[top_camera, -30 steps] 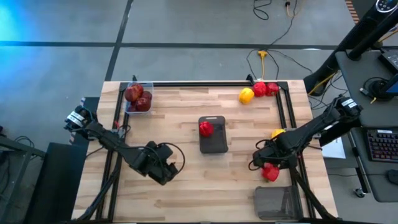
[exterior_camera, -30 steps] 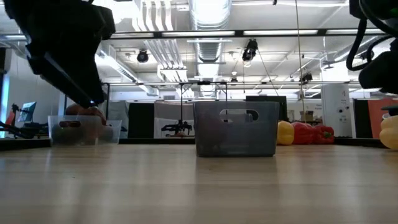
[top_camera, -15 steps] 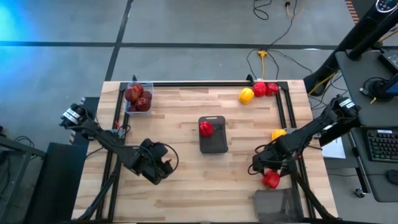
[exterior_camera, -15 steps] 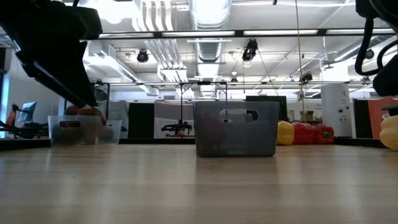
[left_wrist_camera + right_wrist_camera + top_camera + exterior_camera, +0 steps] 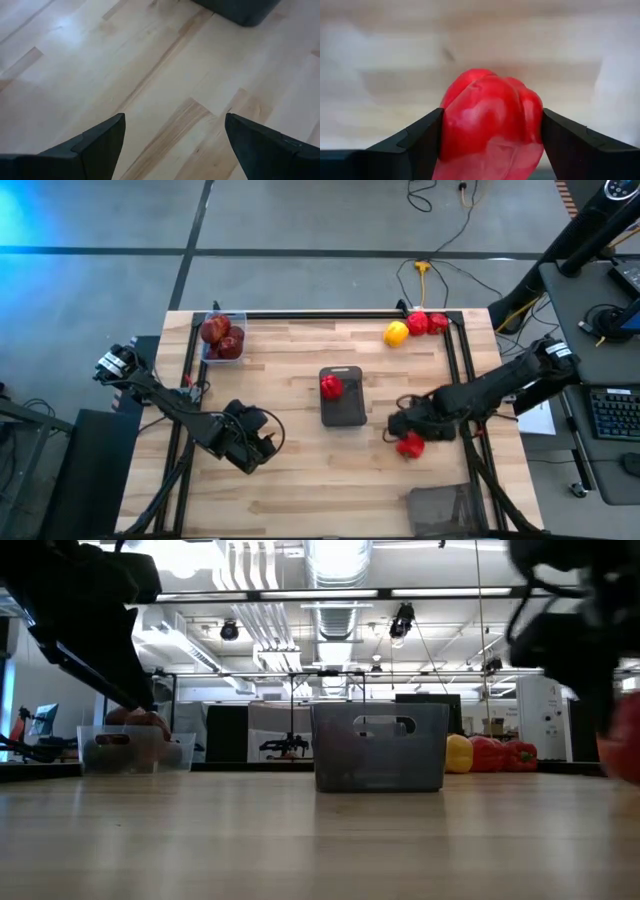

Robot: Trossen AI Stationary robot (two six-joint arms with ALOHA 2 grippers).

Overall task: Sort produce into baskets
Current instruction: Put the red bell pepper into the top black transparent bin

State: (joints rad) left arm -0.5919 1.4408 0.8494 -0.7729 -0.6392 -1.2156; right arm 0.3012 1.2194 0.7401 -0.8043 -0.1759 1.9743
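My right gripper [image 5: 408, 438] is shut on a red bell pepper [image 5: 409, 445], right of the middle dark mesh bin [image 5: 342, 396], which holds another red pepper [image 5: 331, 386]. The held pepper shows in the lower middle of the right wrist view [image 5: 490, 125]. My left gripper [image 5: 262, 448] is open and empty over bare wood at the table's near left; its fingers [image 5: 100, 142] stand wide apart. A clear bin [image 5: 223, 337] at the far left holds dark red apples. A yellow pepper [image 5: 396, 333] and red peppers [image 5: 427, 323] lie at the far right. My right gripper pinches the red bell pepper's two opposite sides [image 5: 451, 125] between its two fingers. The pepper is lifted clear of the table.
A second dark mesh bin [image 5: 447, 506] stands at the near right corner. Black rails [image 5: 462, 365] run along the table's left, far and right sides. Bare wood lies between the middle bin and the near edge.
My right gripper has carried the red pepper toward the table's left and a little toward the far edge, from beside the near-right bin to just right of the middle bin. My left gripper has drawn a little toward the table's left edge.
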